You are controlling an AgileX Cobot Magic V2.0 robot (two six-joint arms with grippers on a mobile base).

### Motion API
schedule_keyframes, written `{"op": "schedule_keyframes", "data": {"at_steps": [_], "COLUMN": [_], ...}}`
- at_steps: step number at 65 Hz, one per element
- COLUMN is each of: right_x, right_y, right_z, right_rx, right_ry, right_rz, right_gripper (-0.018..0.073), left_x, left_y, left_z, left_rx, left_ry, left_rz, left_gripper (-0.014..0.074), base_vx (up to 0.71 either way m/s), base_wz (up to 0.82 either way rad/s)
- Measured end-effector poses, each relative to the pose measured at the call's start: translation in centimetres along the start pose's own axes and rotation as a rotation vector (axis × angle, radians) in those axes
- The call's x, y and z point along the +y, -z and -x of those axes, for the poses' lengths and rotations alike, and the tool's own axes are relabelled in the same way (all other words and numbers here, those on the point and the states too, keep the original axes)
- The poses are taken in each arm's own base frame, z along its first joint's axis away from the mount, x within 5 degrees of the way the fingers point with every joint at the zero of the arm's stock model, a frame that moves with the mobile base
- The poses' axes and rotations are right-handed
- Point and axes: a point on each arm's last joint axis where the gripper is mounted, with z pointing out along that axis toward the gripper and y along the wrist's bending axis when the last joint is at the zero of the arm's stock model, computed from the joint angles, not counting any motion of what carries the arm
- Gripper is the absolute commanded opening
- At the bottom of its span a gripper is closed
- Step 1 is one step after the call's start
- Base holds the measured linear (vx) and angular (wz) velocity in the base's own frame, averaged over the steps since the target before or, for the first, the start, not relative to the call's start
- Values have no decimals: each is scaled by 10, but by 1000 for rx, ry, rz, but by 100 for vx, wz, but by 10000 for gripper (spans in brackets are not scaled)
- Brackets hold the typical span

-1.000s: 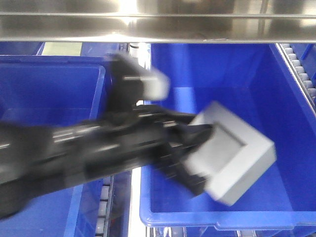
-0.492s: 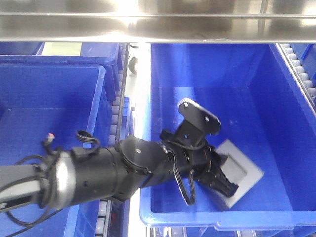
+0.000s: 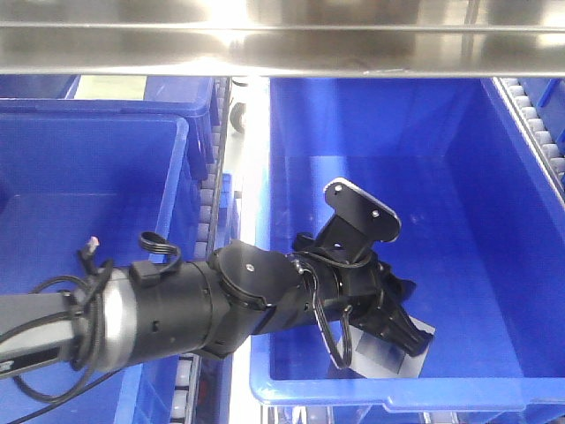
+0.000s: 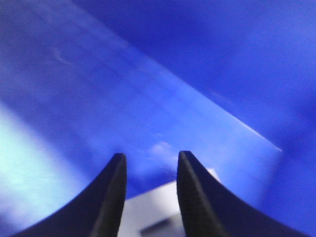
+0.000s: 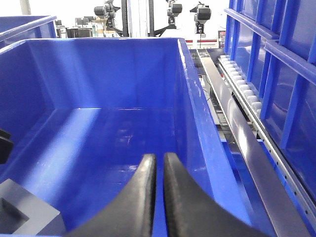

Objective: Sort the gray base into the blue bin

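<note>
Setting: steel shelf rail above deep bright-blue plastic bin.
Base: light gray matte block lying on the bin floor, near front wall.
Left pincer: parted, apparently empty, just above block.
Right pincer: tips nearly together, empty.

Gray base, light gray block w/ square recess, sits on blue bin floor nr front wall.

Light gray base lies in bright-blue bin; black jaws.
</note>
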Motion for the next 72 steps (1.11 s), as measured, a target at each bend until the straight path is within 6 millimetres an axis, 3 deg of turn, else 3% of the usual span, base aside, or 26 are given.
{"op": "schedule_keyframes", "data": {"at_steps": [10,20,29,43,52,61,72], "right_x": [0,0,0,0,0,0,0], "right_y": [0,0,0,0,0,0,0], "right_z": [0,0,0,0,0,0,0], "right_rx": [0,0,0,0,0,0,0], "right_ry": [0,0,0,0,0,0,0], "right_rz": [0,0,0,0,0,0,0], "right_gripper": [-4,-4,-4,-4,-4,-4,-4], "left_x": [-4,0,1,9,13,19,25], "left_y": [25,74,136,230,276,308,319], "left_z": [5,2,-9,-49,-84,-119,-142], "left_rx": [-29,-86,-171,-357,-496,-641,-714], "left_ry": [23,6,4,24,49,142,223], "left_rz": [-13,64,115,216,238,253,274], "left_gripper": [-9,-5,-3,-3,-3,-3,-2], "base_vx": [0,0,0,0,0,0,0], "base_wz": [0,0,0,0,0,0,0]}}
